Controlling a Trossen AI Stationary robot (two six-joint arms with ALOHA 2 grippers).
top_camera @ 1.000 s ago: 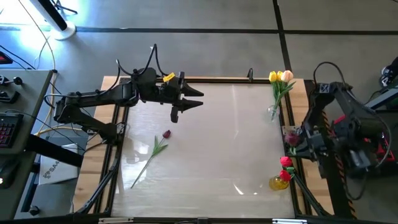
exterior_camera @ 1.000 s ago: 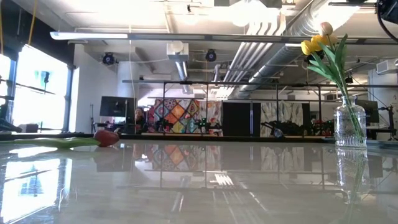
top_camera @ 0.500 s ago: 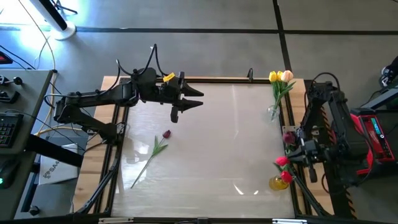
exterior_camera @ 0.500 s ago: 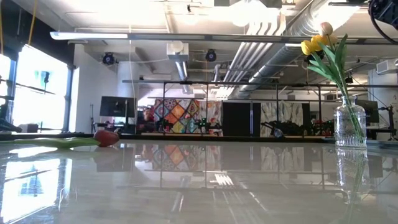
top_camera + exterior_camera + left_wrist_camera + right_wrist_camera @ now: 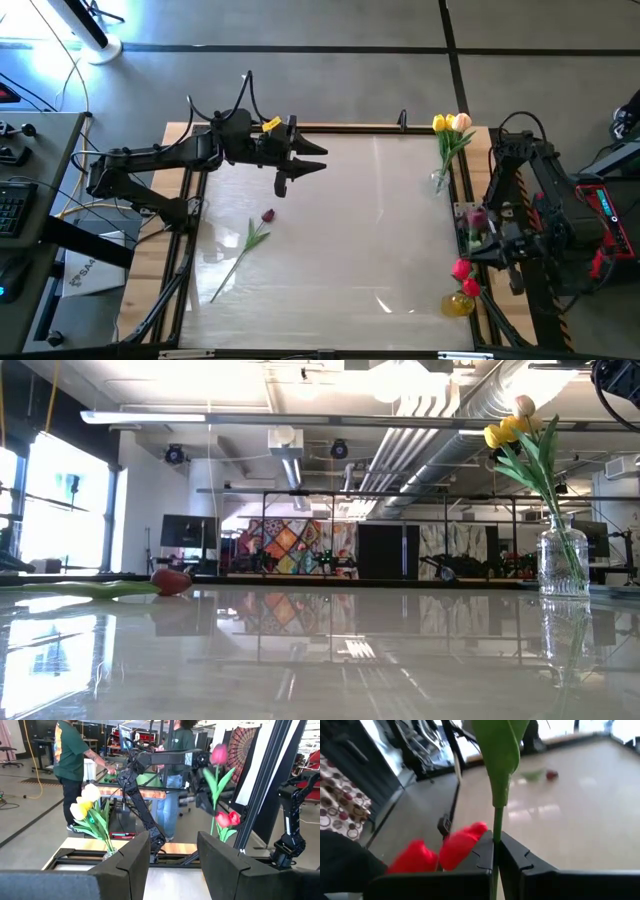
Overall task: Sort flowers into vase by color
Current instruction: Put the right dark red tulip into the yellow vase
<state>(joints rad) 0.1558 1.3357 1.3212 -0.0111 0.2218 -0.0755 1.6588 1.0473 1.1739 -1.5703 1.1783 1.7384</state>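
My right gripper (image 5: 496,845) is shut on a pink tulip (image 5: 477,217) at the table's right edge, just above a yellow vase (image 5: 458,303) holding two red tulips (image 5: 463,270). A clear vase (image 5: 440,181) at the far right holds yellow and peach tulips (image 5: 450,123). A maroon tulip (image 5: 266,215) lies flat on the table at the left, its stem running toward the near edge. My left gripper (image 5: 305,166) hangs open and level over the far left, with nothing between its fingers. My right gripper pinches the pink tulip's green stem (image 5: 496,827) between its two fingers, below a broad leaf (image 5: 501,750). The fingers lie across the stem. The tulip stands upright and lifted clear, its head (image 5: 218,754) above the gripper and its lower stem beside the red heads (image 5: 227,818).
Black frame rails (image 5: 400,128) run along the table's edges. People (image 5: 70,765) stand in the room beyond the far side. The glossy middle of the table (image 5: 350,240) lies bare between the maroon tulip and the vases.
My right gripper has sunk and rolled at the table's right edge, carrying the pink tulip down beside the red tulips. The yellow vase with the red tulips now shows slightly closer to the near right corner.
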